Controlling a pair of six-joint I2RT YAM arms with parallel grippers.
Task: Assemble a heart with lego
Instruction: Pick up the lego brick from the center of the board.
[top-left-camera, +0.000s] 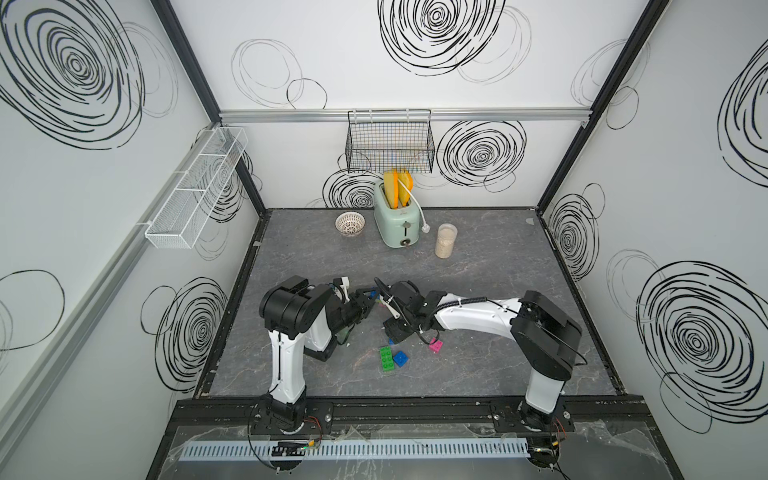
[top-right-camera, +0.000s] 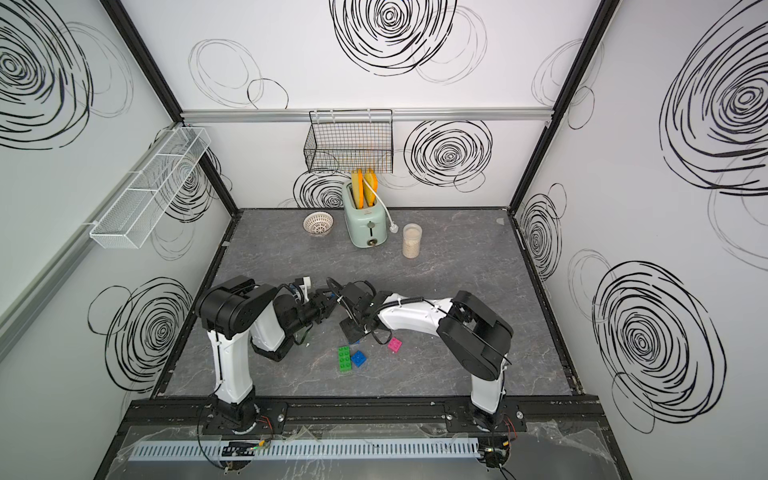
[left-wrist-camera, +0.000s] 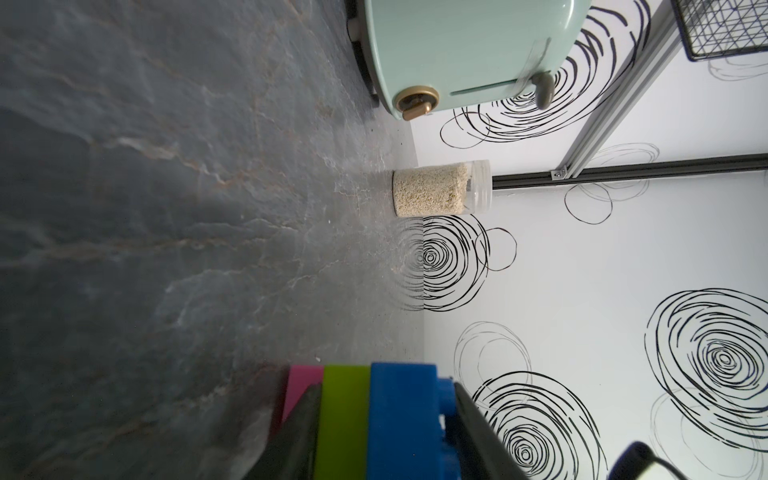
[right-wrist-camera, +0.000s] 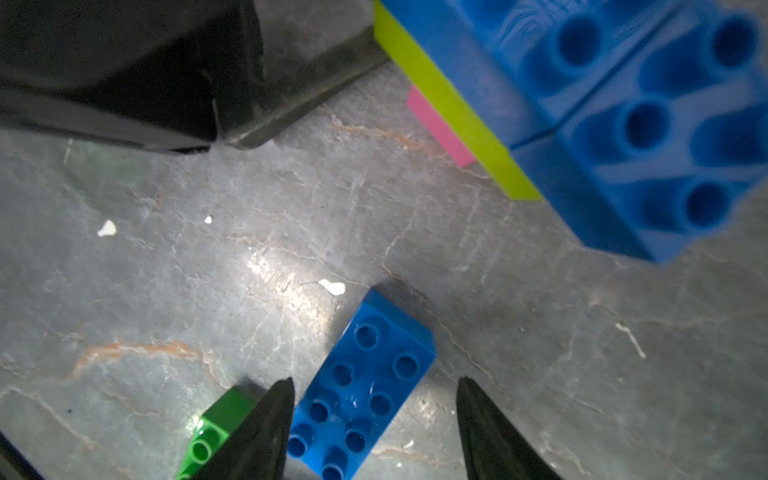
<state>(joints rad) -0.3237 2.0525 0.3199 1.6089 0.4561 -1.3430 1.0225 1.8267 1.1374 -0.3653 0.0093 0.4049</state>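
My left gripper is shut on the heart, a clump of pink, lime and blue bricks held just above the table; in a top view the heart shows only in small part between the two wrists. In the right wrist view the heart hangs with its studded tops showing. My right gripper is open, low over a blue oblong brick that lies between its fingers. Next to it lies a green brick, then a small blue brick and a pink brick.
At the back of the table stand a mint-green toaster, a jar of grain and a small white bowl. A black wire basket hangs on the back wall and a white mesh shelf on the left wall.
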